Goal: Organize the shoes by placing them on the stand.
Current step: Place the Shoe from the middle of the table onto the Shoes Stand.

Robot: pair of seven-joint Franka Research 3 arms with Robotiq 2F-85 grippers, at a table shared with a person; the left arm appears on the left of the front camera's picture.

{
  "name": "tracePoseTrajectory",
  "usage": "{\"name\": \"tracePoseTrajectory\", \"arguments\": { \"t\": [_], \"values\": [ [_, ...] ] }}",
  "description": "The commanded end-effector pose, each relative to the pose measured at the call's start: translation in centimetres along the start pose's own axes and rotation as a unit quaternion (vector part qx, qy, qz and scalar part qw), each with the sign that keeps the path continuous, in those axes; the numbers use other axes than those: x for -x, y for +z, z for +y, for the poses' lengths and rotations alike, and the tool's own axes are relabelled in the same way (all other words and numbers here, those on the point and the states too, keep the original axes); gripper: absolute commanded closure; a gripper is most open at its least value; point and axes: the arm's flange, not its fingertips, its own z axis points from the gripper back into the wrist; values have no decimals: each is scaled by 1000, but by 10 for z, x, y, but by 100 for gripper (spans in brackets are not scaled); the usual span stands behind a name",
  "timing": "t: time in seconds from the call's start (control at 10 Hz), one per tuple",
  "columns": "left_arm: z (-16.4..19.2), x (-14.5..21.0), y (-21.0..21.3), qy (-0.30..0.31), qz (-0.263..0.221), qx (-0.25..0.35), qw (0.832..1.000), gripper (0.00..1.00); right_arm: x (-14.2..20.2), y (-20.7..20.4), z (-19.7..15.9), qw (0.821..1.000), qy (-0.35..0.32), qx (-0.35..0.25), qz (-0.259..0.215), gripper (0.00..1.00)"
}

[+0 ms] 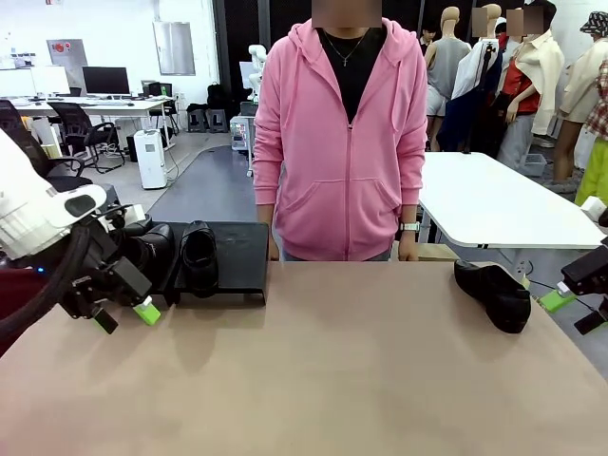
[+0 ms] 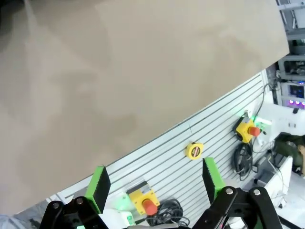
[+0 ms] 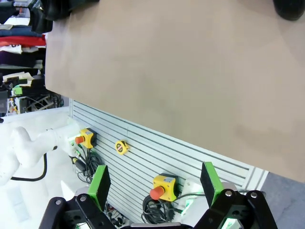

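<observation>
Black loafers sit on the stand [image 1: 228, 258] just beyond the left gripper [image 2: 155, 188], whose jaws gape wide and hold nothing. Another shoe [image 1: 492, 294] lies just beside the right gripper [image 3: 157, 186], equally spread and bare.

A person in a pink hoodie [image 1: 340, 142] stands at the far edge of the tan worktop [image 1: 313, 380]. Behind stands a white table [image 1: 494, 199]. Below the worktop's near edge, a slatted panel [image 2: 181, 157] carries yellow stop buttons [image 2: 143, 200] and a yellow tape measure [image 2: 194, 150].
</observation>
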Motion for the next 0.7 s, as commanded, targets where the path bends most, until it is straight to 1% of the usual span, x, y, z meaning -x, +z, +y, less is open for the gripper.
{"name": "tracePoseTrajectory", "arguments": {
  "t": [0.0, 0.5, 0.6],
  "values": [
    [2, 2, 8, -18, -4, 15, 1000, 0, -2, 4, 3, 1000, -5, -3, 0, 0],
    [2, 2, 8, -18, -4, 15, 1000, 0, -2, 4, 3, 1000, -5, -3, 0, 0],
    [1, 3, 7, -9, -5, 4, 1000, 0, -2, 4, 3, 1000, -5, -3, 0, 0]
  ]
}}
